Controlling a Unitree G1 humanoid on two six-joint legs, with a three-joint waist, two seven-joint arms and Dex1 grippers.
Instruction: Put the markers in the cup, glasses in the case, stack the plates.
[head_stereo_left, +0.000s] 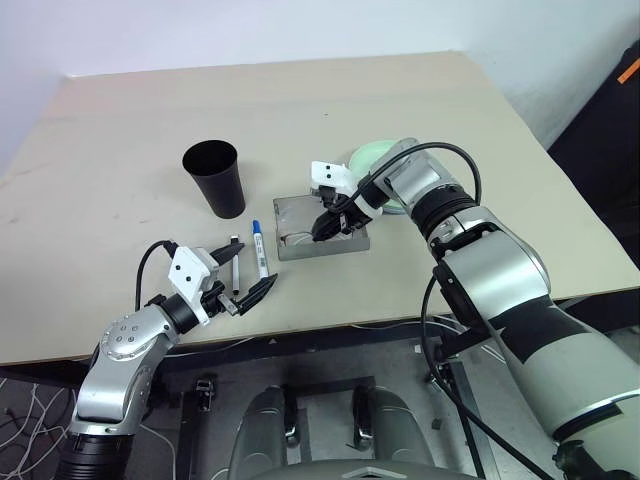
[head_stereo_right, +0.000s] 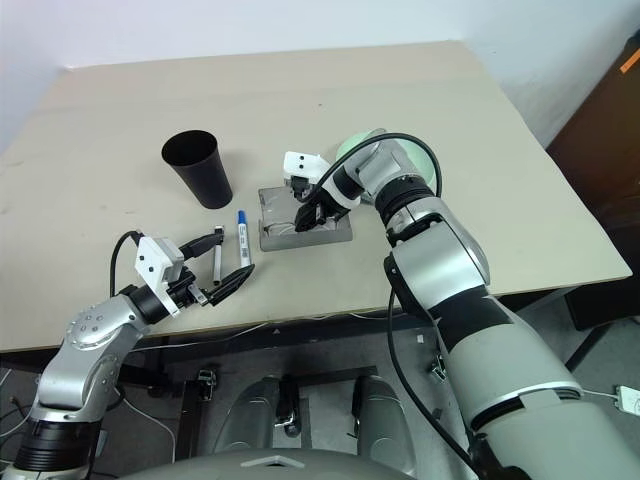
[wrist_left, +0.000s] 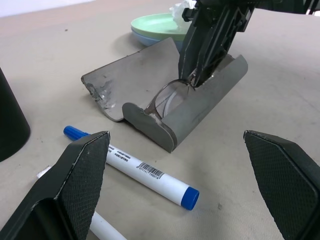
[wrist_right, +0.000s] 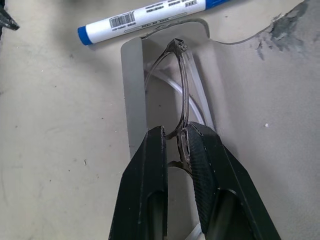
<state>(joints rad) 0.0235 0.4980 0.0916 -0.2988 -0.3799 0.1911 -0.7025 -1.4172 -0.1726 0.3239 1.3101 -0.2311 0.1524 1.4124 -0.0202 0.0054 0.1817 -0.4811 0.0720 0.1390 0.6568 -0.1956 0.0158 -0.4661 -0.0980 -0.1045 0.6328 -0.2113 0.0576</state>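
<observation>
The grey case (head_stereo_left: 320, 225) lies open mid-table with the wire-rimmed glasses (wrist_right: 182, 90) resting in its trough. My right gripper (wrist_right: 175, 131) points down into the case, fingers narrowly parted around the glasses' rim, which lies against one finger (wrist_right: 202, 165). The blue-capped marker (head_stereo_left: 260, 250) and the dark-ended marker (head_stereo_left: 235, 262) lie side by side left of the case. My left gripper (head_stereo_left: 255, 266) hovers wide open over the markers' near ends, holding nothing. The black cup (head_stereo_left: 215, 178) stands upright behind them. A mint green plate (head_stereo_left: 372, 155) sits on a light blue plate (wrist_left: 145, 37) behind the case.
A crumpled white tissue (wrist_left: 180, 10) lies on the green plate. The table's front edge (head_stereo_left: 330, 318) runs just below my left gripper. My right forearm crosses over the plates.
</observation>
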